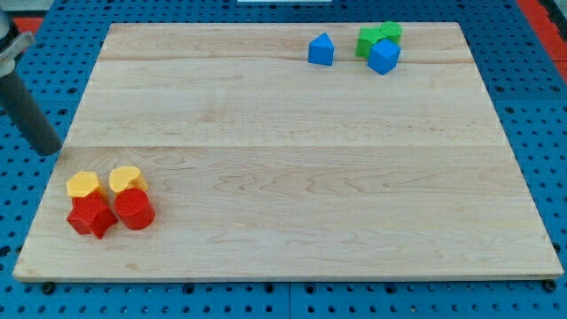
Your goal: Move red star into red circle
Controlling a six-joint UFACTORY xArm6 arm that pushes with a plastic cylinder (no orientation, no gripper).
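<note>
The red star [91, 215] lies near the board's bottom left corner. The red circle [135, 210] sits right beside it on its right, touching or nearly touching. My tip [49, 151] is the lower end of the dark rod at the view's left edge, just off the board's left side. It stands above and to the left of the red star, apart from all blocks.
Two yellow blocks [82, 184] [127, 180] sit just above the red pair. At the view's top right are a blue block [322, 50], another blue block [384, 56] and green blocks [376, 37]. The wooden board [292, 151] lies on a blue pegboard.
</note>
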